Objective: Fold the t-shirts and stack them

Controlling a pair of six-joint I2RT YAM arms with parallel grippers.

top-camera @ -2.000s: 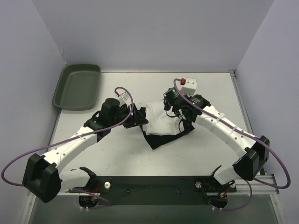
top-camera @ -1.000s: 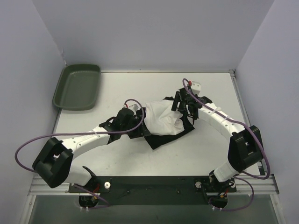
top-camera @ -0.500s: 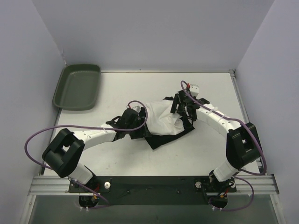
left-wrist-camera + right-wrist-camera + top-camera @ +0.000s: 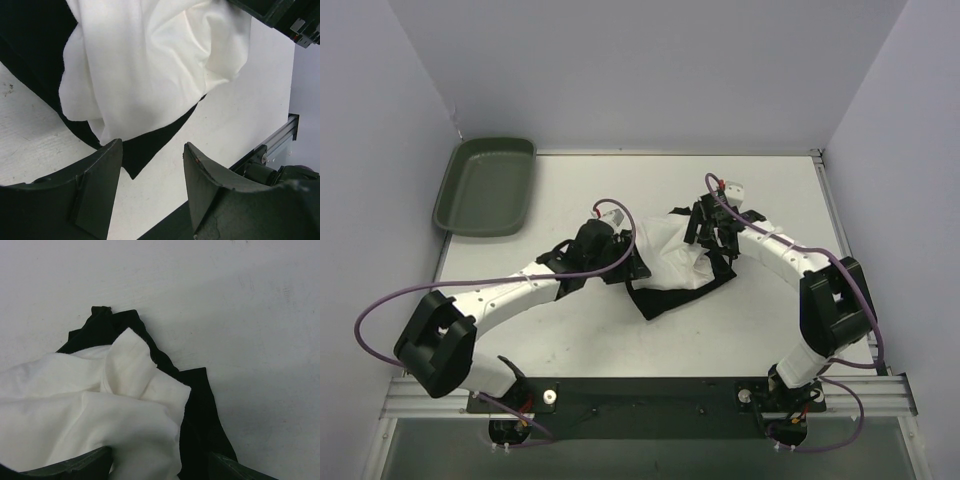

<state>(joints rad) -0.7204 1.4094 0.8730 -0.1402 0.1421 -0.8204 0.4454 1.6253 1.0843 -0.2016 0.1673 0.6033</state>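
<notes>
Black shirt [image 4: 665,298]: mostly under white shirt [image 4: 670,255], outline not traceable. Top view: both sets of jaws too dark and small to make out. Right wrist view: right gripper [image 4: 157,460] nearly all below bottom edge; white shirt runs off left. Left wrist view: shirts cropped at top.

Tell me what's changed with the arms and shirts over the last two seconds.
The left arm and right arm swung their elbows inward. The white t-shirt, bunched between the grippers earlier, still lies bunched on the black t-shirt. The left gripper and right gripper stand open, holding nothing. The green tray stayed put.
</notes>
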